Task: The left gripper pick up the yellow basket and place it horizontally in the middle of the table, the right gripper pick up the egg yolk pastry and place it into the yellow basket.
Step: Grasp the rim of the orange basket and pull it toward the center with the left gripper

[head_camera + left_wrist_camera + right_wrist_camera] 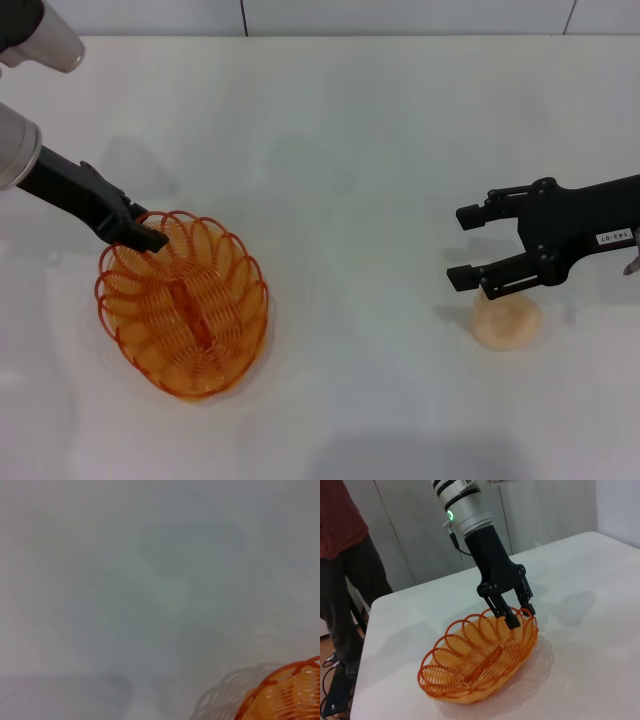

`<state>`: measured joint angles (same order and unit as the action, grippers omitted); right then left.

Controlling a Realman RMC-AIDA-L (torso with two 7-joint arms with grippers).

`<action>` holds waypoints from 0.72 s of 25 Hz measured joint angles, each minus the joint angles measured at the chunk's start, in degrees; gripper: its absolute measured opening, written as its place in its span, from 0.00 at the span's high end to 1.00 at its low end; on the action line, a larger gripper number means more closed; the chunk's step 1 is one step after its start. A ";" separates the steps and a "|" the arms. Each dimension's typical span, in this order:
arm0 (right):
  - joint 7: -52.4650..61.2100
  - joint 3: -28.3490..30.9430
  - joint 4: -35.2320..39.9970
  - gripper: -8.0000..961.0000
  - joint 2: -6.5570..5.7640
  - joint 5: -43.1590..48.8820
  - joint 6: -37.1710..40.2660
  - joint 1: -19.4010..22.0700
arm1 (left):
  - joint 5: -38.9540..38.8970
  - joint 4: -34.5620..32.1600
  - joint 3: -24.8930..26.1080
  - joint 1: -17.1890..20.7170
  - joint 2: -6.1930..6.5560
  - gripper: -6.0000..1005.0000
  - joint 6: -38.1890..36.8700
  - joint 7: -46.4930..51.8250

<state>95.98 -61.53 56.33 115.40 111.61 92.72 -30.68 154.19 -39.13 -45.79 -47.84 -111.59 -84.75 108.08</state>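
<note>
Straddling the yellow basket [183,305] rim at left of frame, the left gripper [519,614] fingers are sitting slightly spread; thin loops are risking slipping free; the right gripper [470,247] is hovering spread above the egg yolk pastry [507,320].

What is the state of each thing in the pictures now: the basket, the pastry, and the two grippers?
yellow basket: upright on the table, at its left side, set diagonally, empty.
egg yolk pastry: on the table at the right, outside the basket, not held.
left gripper: fingers astride the basket's far rim.
right gripper: open, above the pastry.
person: standing beyond the table.
</note>
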 joint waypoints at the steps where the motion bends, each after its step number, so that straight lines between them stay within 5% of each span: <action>1: 0.00 0.00 0.00 0.18 0.00 0.00 -0.01 -0.04 | 0.02 0.01 0.00 0.10 -0.01 0.53 0.10 0.00; 11: 0.00 0.00 0.00 0.18 0.00 0.00 -0.09 -0.33 | 0.05 0.02 0.00 0.46 -0.26 0.53 0.82 -0.19; 18: 0.00 0.00 0.00 0.18 0.00 0.00 -0.09 -0.33 | 0.13 0.02 0.06 0.39 -0.41 0.65 1.08 0.22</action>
<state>95.97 -61.52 56.34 115.40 111.62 92.63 -31.01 154.32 -39.11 -45.73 -47.45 -112.00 -83.67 108.30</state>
